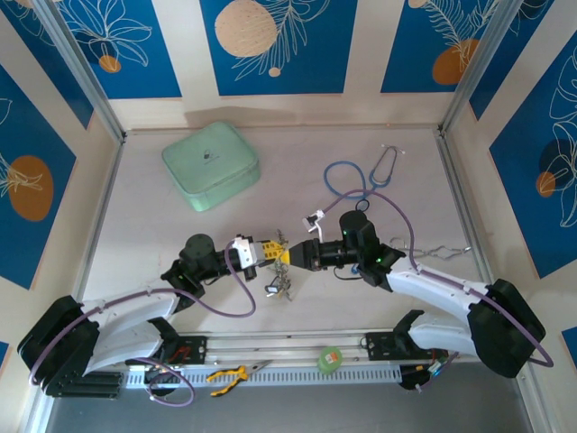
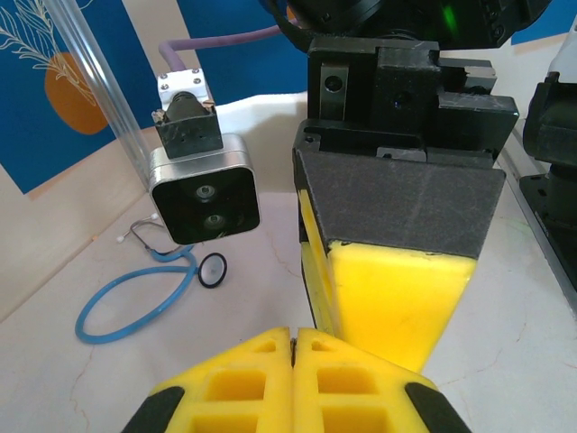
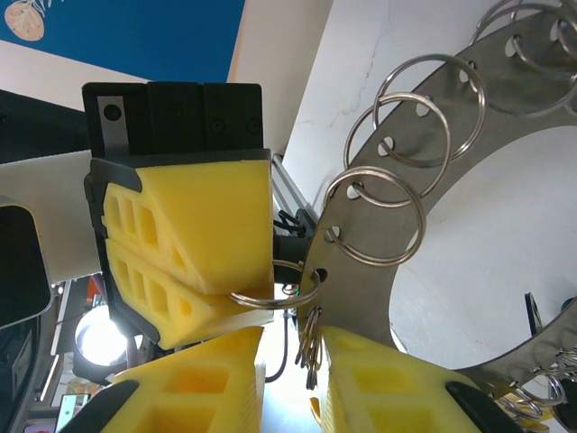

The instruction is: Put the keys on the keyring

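Fingers [image 3: 180,234] of the left gripper [image 1: 280,255] are pressed together, clamping a small wire split ring [image 3: 288,296] on the large flat silvery notched keyring [image 3: 356,280], at mid-table. Right gripper [image 3: 293,361] fingers stand apart, nose to nose, split ring just ahead. Small metal keys [image 1: 279,287] dangle beneath. Pale table [image 1: 162,234]; blue-patterned walls [image 1: 270,45] beyond.

The left arm [image 1: 135,311] reaches from the near left toward the middle, forearm low and level. Its left claw [image 1: 283,254] points right, yellow pads [image 3: 180,225] pressed together, pinching a split ring [image 3: 275,296]. The right arm [image 1: 433,284] reaches in from the near right. The right claw [image 3: 293,338] points left, tip to tip with the other, its pads standing apart.
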You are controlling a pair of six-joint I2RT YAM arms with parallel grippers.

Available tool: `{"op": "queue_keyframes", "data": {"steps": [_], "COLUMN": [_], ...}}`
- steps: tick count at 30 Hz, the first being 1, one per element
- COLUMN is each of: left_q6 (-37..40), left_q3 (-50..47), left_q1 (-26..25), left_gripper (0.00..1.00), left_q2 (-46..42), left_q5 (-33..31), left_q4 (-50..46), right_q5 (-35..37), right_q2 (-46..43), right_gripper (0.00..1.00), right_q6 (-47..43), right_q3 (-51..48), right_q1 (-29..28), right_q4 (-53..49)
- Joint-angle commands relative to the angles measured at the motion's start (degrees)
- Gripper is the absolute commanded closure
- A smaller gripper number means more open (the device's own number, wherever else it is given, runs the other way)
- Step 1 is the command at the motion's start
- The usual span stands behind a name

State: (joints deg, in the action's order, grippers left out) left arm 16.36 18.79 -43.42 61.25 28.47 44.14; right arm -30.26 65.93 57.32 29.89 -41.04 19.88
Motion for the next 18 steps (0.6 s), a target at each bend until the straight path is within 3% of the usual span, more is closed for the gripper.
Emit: {"op": "queue_keyframes", "data": {"steps": [1, 18], "left_q6": [-0.5, -1.1], "left_q3": [0.9, 0.9], "left_q1": [-0.4, -0.4], "left_gripper": [1.00, 1.00], "left_q2": [-0.5, -0.5], "left_q5": [1.2, 1.0], "left_q4": [3.8, 3.3], "right_q5": [-0.9, -0.1], "right_q2": [0.7, -6.5], "right_gripper": [0.79, 0.77], "right_q6": [-1.2, -7.5], "right_q3": [1.6, 2.3], "right_q1": [-0.4, 3.3], "right_q4": [-0.8, -13.7]}}
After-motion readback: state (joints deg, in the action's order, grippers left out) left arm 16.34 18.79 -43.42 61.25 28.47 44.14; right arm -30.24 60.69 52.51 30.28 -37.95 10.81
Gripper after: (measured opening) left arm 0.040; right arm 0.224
